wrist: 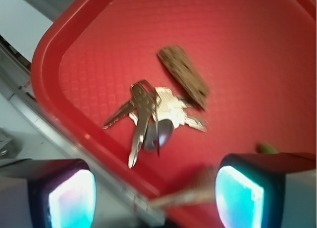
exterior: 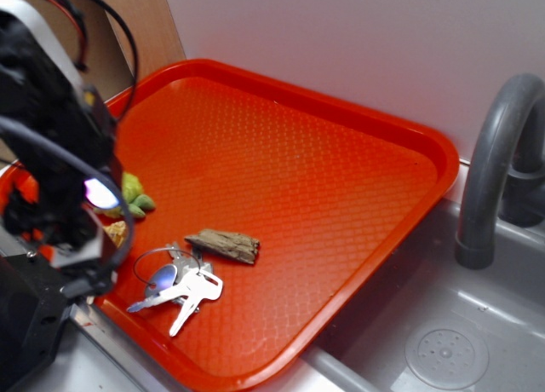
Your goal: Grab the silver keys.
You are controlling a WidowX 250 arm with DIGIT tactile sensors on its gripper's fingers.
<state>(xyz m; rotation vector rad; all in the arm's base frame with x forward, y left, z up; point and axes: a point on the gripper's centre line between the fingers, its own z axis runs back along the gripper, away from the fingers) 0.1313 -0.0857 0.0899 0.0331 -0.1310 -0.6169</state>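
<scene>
The keys (exterior: 180, 287) lie on the red tray (exterior: 341, 179), near its front edge and toward the front-left corner, fanned out flat with a thin wire ring and a bluish tag among them. In the wrist view the keys (wrist: 151, 118) sit ahead of the fingers (wrist: 74, 200), roughly centred between the two lit pads, which stand wide apart with nothing held. The fingers look to be off the tray's front rim, so the coming move seems to be a short reach to the right along that rim and then down.

The longest key runs roughly along the line from the fingers outward, while two others splay to either side, so the bunch has no single clean axis; closing across the middle, where the blades meet the ring, looks the best bet.

A wood chip (exterior: 224, 245) lies just beside the keys on the side toward the tray's centre, touching or nearly so in the wrist view. A green thing (exterior: 134, 196) sits near the left edge, partly behind the arm. The raised front rim is close in front of the keys; the centre and right of the tray give open room.
</scene>
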